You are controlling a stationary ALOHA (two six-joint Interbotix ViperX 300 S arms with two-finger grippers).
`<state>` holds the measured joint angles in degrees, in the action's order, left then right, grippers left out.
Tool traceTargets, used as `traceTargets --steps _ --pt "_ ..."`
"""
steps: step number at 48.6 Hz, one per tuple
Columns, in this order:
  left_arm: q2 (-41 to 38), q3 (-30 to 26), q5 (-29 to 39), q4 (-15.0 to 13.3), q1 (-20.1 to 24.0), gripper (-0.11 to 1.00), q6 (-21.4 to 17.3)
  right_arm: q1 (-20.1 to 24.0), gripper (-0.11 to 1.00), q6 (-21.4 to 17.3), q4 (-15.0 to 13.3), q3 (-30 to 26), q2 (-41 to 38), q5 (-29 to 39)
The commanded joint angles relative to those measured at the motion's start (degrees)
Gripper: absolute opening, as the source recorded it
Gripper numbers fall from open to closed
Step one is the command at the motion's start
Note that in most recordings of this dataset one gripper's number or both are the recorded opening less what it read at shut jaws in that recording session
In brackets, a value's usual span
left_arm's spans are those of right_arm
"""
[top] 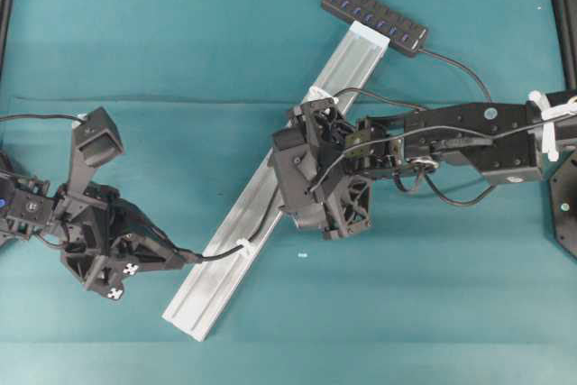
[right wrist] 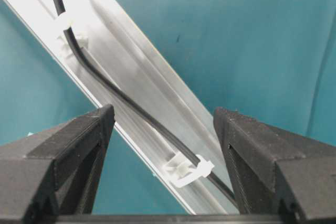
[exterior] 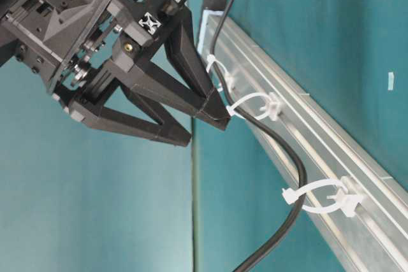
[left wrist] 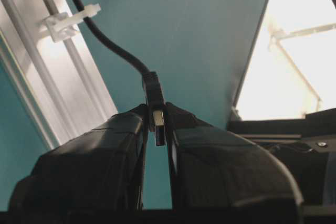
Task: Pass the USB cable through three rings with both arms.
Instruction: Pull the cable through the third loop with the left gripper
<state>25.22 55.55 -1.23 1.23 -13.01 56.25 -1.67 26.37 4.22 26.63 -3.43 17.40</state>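
Thin black flexible USB cable (left wrist: 113, 45) looks light and floppy, so hold by its rigid plug, clamped between left gripper (left wrist: 157, 129) jaws (right gripper (right wrist: 164, 124) gapes wide, cable running between its jaws, untouched).

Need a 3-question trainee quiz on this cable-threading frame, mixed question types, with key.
1. True or false: the left gripper is shut on the plug of the USB cable.
2. Which gripper stands open above the rail? A) left B) right
3. In the table-level view, how many rings does the cable run through?

Key:
1. True; the plug sits pinched between its fingertips.
2. B; the right gripper straddles the rail, holding nothing.
3. Three: far ring, middle ring, near ring.
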Motion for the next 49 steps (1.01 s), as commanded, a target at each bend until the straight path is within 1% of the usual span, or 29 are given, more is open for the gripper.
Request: traceTargets --steps 1,17,20,22,30,34,36,41,45,49 --pt "0.4 -0.4 0.6 0.3 0.4 0.12 0.0 -0.1 0.83 -0.6 0.0 -0.5 0.4 -0.4" --pt "0.3 -0.4 1.8 0.3 0.5 0.11 -0.1 0.0 0.83 -0.8 -0.1 -0.7 0.6 -0.7" --pt "0.4 -0.4 1.9 0.3 0.5 0.21 -0.1 0.0 0.83 -0.9 0.0 -0.8 0.8 -0.6" --pt "0.4 -0.4 2.1 0.3 0.5 0.31 -0.1 0.0 0.83 -0.9 0.0 -0.8 0.9 -0.6" --pt "0.5 -0.4 3.6 0.3 0.5 0.79 -0.4 0.0 0.83 -1.0 0.0 -0.8 1.9 -0.6" --pt "0.7 -0.7 3.5 0.3 0.5 0.96 -0.8 -0.1 0.83 -1.3 0.1 -0.8 2.5 -0.5" --pt "0.8 -0.6 3.4 0.3 0.5 0.97 -0.9 -0.1 0.83 -1.8 0.1 -0.8 2.9 -0.5" --pt "1.1 -0.6 3.3 0.3 0.5 0.93 -1.1 -0.1 0.83 -3.8 0.1 -0.8 4.3 -0.6" --pt "1.7 -0.6 3.3 0.3 0.7 0.93 -1.3 -0.3 0.83 -6.0 0.1 -0.7 5.7 -0.6" --pt "2.6 -0.8 3.3 0.4 1.1 0.93 -2.5 -0.5 0.83 -8.7 0.1 -0.2 7.5 -0.4"
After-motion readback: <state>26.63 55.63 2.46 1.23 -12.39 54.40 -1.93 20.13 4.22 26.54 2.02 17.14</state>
